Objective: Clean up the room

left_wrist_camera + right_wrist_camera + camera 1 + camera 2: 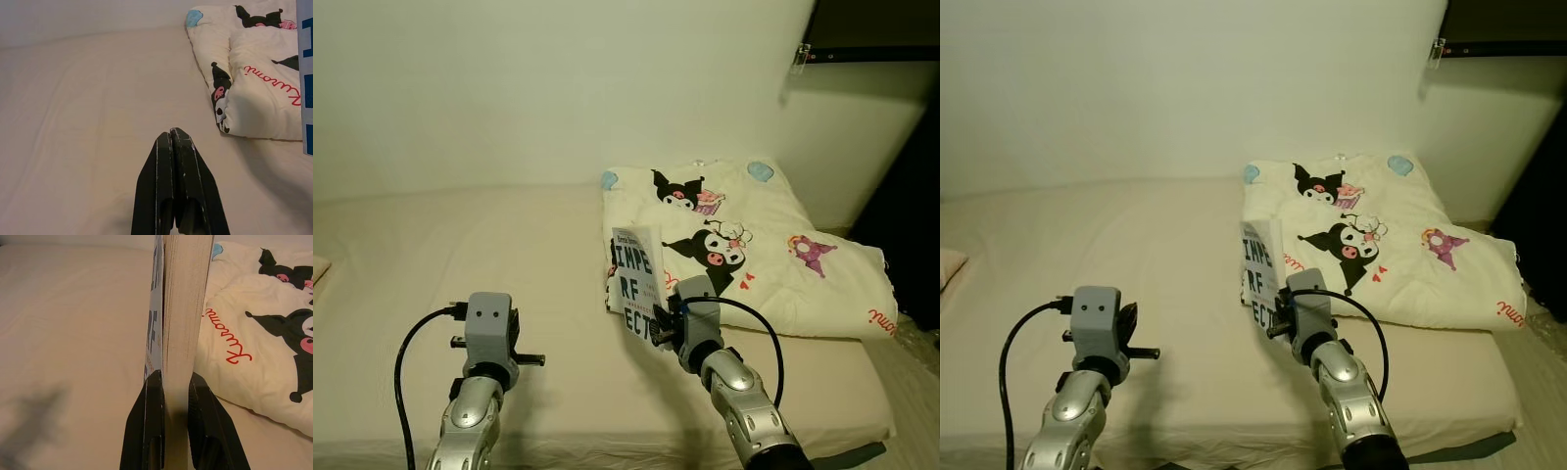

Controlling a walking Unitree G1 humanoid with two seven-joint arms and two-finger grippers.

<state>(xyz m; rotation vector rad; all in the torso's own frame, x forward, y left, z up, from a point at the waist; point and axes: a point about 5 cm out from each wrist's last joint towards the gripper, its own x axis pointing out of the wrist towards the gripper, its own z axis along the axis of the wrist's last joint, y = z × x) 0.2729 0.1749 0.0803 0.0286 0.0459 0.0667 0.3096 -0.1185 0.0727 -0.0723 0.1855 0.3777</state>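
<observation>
Plain white wall ahead, cream bed beneath, cartoon-print quilt folded at right, dark shelf in corner

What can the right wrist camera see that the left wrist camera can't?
The right wrist view looks along the right pincer, shut on a book; its page edges face the camera. The left wrist view looks along the left pincer, fingers pressed together and holding nothing, over bare bed sheet; a strip of the book's cover sits at one edge of it. Both views share the cream bed and the folded cartoon-print blanket with red lettering lying on it.
</observation>
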